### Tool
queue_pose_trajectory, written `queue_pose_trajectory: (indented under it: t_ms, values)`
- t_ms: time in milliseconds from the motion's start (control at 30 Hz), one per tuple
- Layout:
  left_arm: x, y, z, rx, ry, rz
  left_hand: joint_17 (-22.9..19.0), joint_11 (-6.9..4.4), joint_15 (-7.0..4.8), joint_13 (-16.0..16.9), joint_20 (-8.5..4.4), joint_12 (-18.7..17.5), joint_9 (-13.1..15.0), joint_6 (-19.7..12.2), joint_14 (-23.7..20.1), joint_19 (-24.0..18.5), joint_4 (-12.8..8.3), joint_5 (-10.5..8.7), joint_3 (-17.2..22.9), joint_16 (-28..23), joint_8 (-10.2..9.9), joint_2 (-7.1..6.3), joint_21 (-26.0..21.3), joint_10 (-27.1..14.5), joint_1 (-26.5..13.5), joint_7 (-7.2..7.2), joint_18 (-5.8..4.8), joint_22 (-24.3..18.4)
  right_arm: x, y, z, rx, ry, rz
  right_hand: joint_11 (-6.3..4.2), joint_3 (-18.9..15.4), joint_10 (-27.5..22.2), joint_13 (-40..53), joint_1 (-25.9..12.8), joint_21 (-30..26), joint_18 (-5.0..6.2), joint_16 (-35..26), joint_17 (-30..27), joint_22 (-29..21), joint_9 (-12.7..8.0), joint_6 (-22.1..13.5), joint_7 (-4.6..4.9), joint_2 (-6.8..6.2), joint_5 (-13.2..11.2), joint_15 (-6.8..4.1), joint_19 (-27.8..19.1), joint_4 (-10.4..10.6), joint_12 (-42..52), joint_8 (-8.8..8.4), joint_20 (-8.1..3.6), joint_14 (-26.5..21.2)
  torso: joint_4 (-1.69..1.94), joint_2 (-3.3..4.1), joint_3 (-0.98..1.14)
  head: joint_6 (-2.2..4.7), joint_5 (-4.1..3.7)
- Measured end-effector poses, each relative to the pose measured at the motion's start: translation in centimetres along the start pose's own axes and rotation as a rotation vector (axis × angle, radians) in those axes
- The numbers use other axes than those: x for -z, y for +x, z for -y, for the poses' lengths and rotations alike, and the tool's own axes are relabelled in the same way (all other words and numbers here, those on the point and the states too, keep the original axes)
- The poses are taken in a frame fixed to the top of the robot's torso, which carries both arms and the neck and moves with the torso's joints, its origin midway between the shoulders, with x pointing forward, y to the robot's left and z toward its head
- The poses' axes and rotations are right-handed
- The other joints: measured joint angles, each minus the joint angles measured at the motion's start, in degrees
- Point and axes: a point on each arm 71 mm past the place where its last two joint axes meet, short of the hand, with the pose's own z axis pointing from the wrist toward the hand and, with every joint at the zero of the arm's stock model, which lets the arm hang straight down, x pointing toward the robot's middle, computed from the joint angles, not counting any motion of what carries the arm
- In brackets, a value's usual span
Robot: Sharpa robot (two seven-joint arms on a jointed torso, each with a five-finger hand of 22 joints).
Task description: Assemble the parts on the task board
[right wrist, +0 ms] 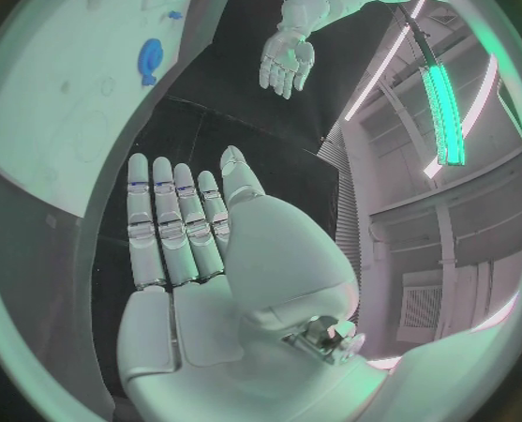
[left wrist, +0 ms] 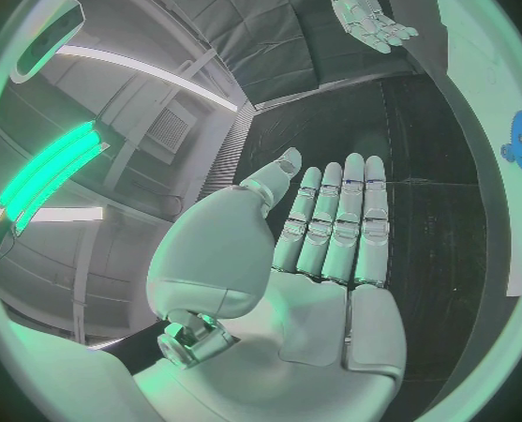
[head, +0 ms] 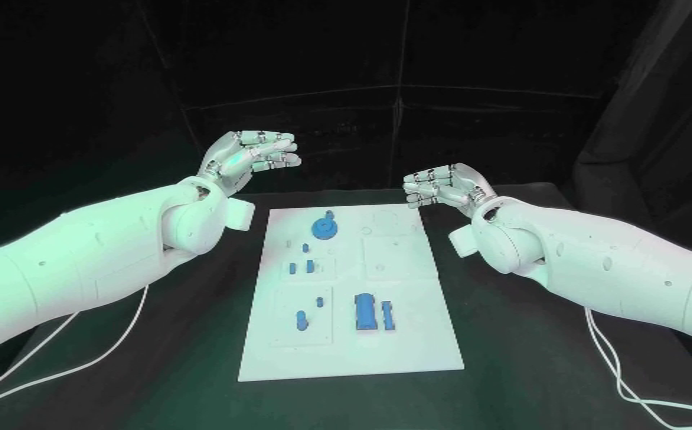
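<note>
The white task board (head: 351,295) lies flat in the middle of the black table (head: 519,350), and every place below is given against it. The left hand (head: 248,158) hovers off the board's far left corner, raised above the table, holding nothing; in the left wrist view its palm lies open with the fingers (left wrist: 336,225) straight, side by side and close together, the thumb set slightly apart. The right hand (head: 449,187) hovers just past the board's far right corner, also empty; in the right wrist view its fingers (right wrist: 172,220) are likewise extended and held together, the thumb angled out beside them. Neither hand touches the board or anything on it.

On the board, a round blue part (head: 326,225) sits near the far edge, a little left of the centre line; it also shows at the rim of the left wrist view (left wrist: 521,141) and in the right wrist view (right wrist: 151,61). Two small blue pieces (head: 300,267) stand close together left of the board's middle. Nearer the front edge, a larger blue block (head: 368,312) lies about on the centre line, with a slim blue pin (head: 391,313) just beside it on the right; another small blue peg (head: 303,319) lies to the block's left, apart from it.
</note>
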Motion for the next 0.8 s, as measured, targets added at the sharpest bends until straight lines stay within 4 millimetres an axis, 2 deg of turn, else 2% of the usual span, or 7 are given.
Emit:
queue_pose_trajectory:
  t_ms: [167, 267, 367, 467, 500, 567, 800]
  values:
    - [-0.2, -0.3, -1.1, -0.002, -0.011, 0.024, -1.1, 0.18, 0.34, -0.2, -0.05, -1.0, -0.3, -1.5, -0.8, -1.2, 0.3, -0.03, -0.4, -2.2, -0.7, 0.00, -0.4, -1.2, -1.7, -0.16, 0.00, -0.9, -0.8, -0.4, 0.1, -0.045, -0.017, 0.027, -0.36, 0.7, -0.3, -3.5, -3.0, -3.3, -0.06, -2.2, -2.9, -3.4, -1.6, -0.5, 0.04, 0.17, -0.1, -0.18, 1.6, -1.8, -0.2, -0.23, -0.40, 0.9, 0.14, -0.30, 0.14, 1.32, 0.13]
    - [0.0, -0.3, -1.1, -0.002, -0.015, 0.024, -2.6, -0.78, -0.47, -1.4, -1.43, -1.9, -1.5, -7.3, -6.6, -6.5, 1.3, -1.30, -2.4, -3.8, -1.7, -0.72, -1.4, -7.2, -9.0, -1.41, 0.00, -2.6, -0.6, -0.2, 0.2, -0.048, -0.014, 0.022, -1.25, 1.8, -6.4, -4.5, -11.4, -4.5, -0.06, -3.7, -4.5, -5.2, -2.4, -5.9, -1.11, -0.76, -1.1, -0.88, -3.9, -0.8, -1.5, -1.47, -1.70, -5.4, 0.14, -0.31, 0.14, 1.26, 0.15]
    - [0.1, 0.1, -1.3, 0.006, -0.018, 0.021, -3.8, -1.84, -1.33, -2.3, -2.97, -2.7, -2.4, -13.4, -12.8, -12.2, 2.4, -2.30, -4.2, -5.4, -3.6, -1.29, -2.4, -13.6, -16.5, -2.70, -1.26, -4.0, -0.2, 0.0, 0.3, -0.055, -0.012, 0.020, -2.25, 2.8, -13.2, -6.4, -20.3, -5.7, -1.16, -4.8, -5.8, -7.1, -3.5, -11.9, -2.34, -1.68, -2.1, -1.69, -9.9, 0.2, -2.5, -2.46, -3.20, -12.3, 0.24, -0.52, 0.13, 1.88, 0.18]
    - [0.4, 0.8, -1.5, 0.015, -0.023, 0.019, -4.4, -2.52, -1.96, -2.7, -4.00, -3.5, -2.8, -17.3, -16.7, -15.8, 3.2, -2.63, -5.3, -6.4, -4.6, -1.55, -3.0, -17.7, -21.4, -3.61, -1.35, -4.6, 0.2, 0.7, 0.0, -0.072, -0.016, 0.016, -2.85, 3.6, -17.1, -7.3, -25.5, -6.4, -1.49, -5.2, -6.3, -8.2, -4.9, -15.4, -3.10, -2.23, -2.6, -2.71, -13.4, 0.5, -2.8, -2.67, -4.09, -16.3, 0.46, -0.87, 0.10, 2.77, 0.33]
    - [0.5, 1.1, -1.6, 0.019, -0.025, 0.020, -4.6, -2.80, -2.58, -2.8, -4.42, -4.1, -3.0, -18.9, -18.4, -17.3, 3.4, -2.76, -5.9, -6.8, -4.9, -1.63, -3.4, -19.4, -23.4, -3.95, -2.16, -4.9, 0.3, 1.0, -0.1, -0.080, -0.018, 0.015, -3.09, 3.7, -18.7, -7.7, -27.6, -6.7, -1.61, -5.2, -6.5, -8.7, -5.3, -16.9, -3.43, -2.45, -2.9, -3.33, -14.8, 0.7, -2.8, -2.84, -4.44, -18.0, 0.54, -0.99, 0.10, 3.08, 0.39]
    - [0.9, 1.8, -1.9, 0.025, -0.031, 0.025, -4.9, -3.31, -3.87, -3.0, -5.17, -5.3, -3.2, -22.0, -21.4, -20.1, 4.0, -3.06, -6.8, -7.6, -5.4, -1.77, -3.8, -22.6, -27.1, -4.64, -2.15, -5.1, 0.9, 1.9, -0.4, -0.102, -0.025, 0.015, -3.61, 4.4, -22.3, -8.2, -32.4, -7.3, -2.37, -5.6, -6.8, -9.7, -6.2, -20.1, -4.10, -3.23, -3.4, -4.54, -18.0, 0.9, -3.3, -2.99, -5.25, -21.6, 0.74, -1.29, 0.10, 3.59, 0.49]
    - [2.7, 5.0, -2.6, 0.037, -0.063, 0.073, -5.3, -6.68, -6.30, -3.3, -7.46, -7.5, -3.6, -30.8, -30.3, -28.3, 7.3, -3.32, -9.7, -9.9, -6.0, -2.00, -7.3, -31.8, -38.1, -6.61, -3.92, -5.7, 3.6, 4.6, -1.7, -0.193, -0.041, 0.066, -7.07, 6.8, -32.0, -9.1, -45.2, -9.8, -3.59, -5.9, -7.3, -12.4, -7.7, -28.7, -6.11, -6.66, -7.0, -6.55, -26.6, 1.1, -3.5, -3.33, -7.41, -31.5, 1.00, -1.74, 0.09, 4.06, 0.55]
